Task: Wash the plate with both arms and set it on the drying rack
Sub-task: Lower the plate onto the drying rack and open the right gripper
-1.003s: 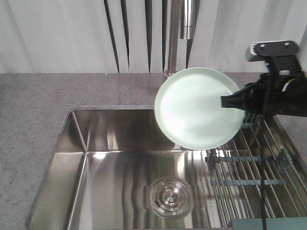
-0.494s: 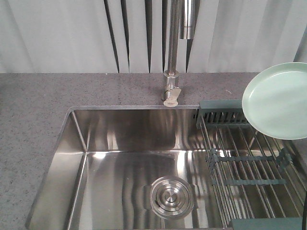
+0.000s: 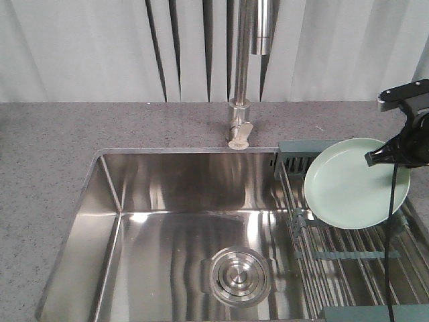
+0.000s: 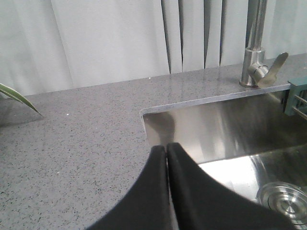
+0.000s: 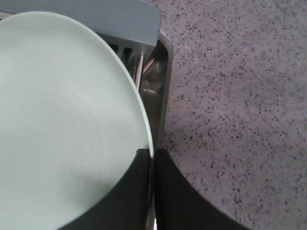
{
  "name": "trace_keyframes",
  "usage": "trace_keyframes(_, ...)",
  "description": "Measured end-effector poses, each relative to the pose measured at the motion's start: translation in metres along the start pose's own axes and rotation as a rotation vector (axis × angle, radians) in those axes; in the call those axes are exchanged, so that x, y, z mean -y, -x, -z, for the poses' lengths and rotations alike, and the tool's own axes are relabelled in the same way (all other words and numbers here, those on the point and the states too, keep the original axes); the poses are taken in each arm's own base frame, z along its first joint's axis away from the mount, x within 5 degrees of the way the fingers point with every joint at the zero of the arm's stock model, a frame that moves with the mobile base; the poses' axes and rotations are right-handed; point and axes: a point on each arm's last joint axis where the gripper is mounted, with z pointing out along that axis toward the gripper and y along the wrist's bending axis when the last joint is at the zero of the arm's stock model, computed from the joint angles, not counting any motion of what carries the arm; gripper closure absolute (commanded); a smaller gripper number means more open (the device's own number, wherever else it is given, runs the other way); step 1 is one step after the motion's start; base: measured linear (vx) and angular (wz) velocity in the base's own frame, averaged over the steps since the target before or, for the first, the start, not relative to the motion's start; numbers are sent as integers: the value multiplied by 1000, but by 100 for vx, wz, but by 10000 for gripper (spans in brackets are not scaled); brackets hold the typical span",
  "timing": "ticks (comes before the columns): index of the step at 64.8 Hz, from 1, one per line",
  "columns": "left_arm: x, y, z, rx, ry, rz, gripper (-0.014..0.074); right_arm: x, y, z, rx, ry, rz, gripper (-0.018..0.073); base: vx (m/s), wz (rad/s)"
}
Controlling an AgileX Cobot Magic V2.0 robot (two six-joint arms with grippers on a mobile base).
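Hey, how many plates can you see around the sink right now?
1. The plate is over the drying rack on the right side of the sink, its rim pinched by the right gripper. None shows elsewhere.

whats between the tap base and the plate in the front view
Only the dark slotted end piece of the drying rack; it sits between the tap base and the plate, front view.
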Motion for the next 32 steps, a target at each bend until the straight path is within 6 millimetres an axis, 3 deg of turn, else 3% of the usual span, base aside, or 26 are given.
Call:
trace_keyframes(13,0,0,0,0,0,0,603,-15,1,-22,-38,-10,88,561,0,0)
trace_keyframes(32,-2,-6,-4,-7,7,8,603,-22,7,-24,7,-10,102,510,0,0)
